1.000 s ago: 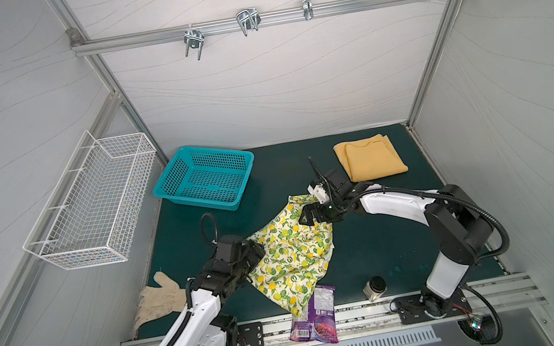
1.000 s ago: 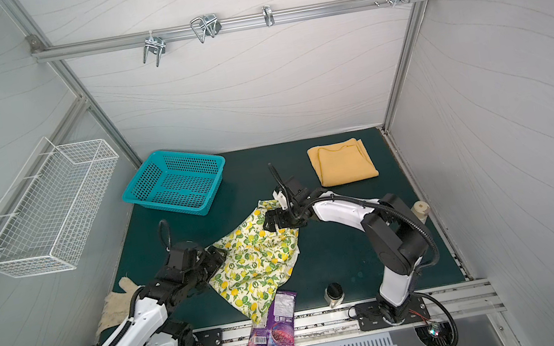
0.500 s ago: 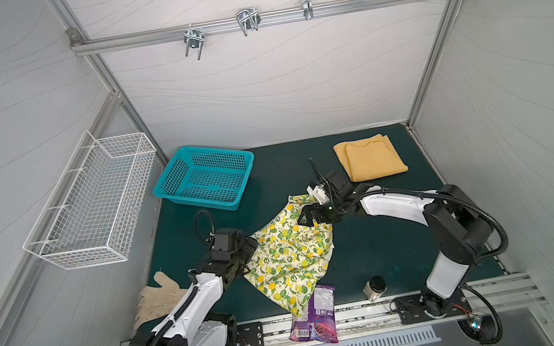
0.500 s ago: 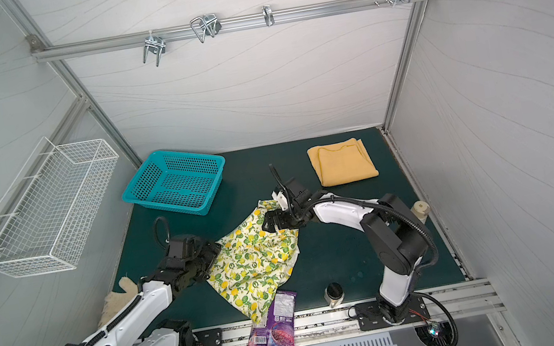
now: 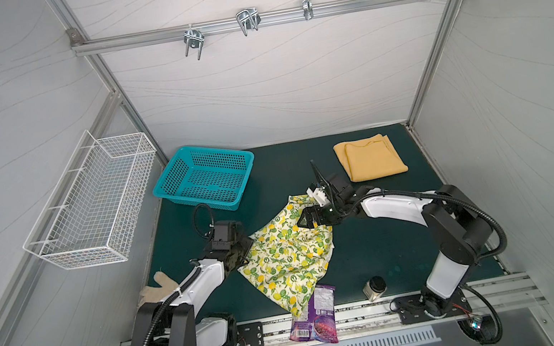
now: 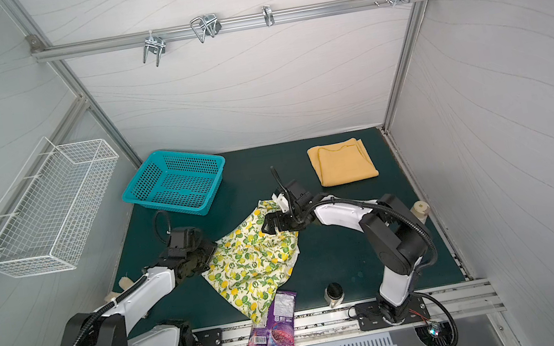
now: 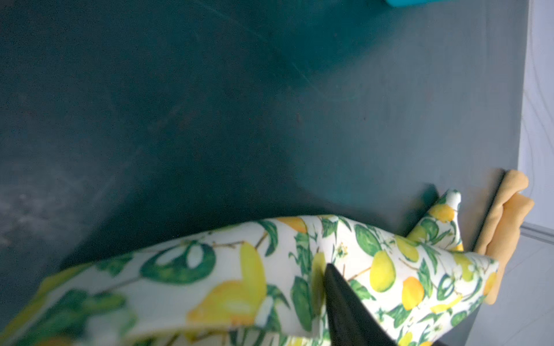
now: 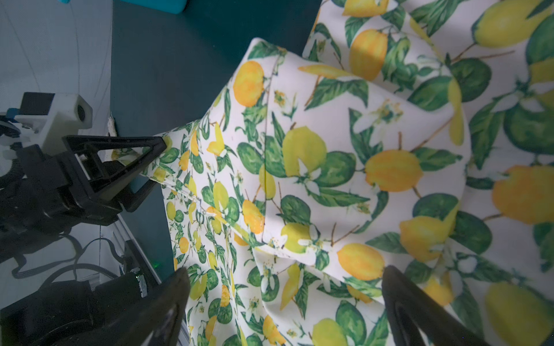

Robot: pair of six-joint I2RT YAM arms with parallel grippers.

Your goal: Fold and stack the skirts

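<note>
Cream lemon-print cloth skirt [image 5: 288, 255] lies crumpled at frame centre. Left gripper [image 5: 244, 250] is half-closed around its left corner, grip unconfirmed. Right gripper [image 5: 305, 220] is wide open and empty over its upper edge.

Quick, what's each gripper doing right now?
Left gripper: closed on the lemon skirt edge.
Right gripper: open, straddling the lemon skirt, holding nothing.

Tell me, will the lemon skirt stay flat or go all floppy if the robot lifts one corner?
Probably floppy: the lemon skirt lies in soft humps and wrinkles, so a lifted corner would likely leave the rest dangling. It looks thin, so likely light. A push would probably bunch it up rather than slide it whole.
</note>
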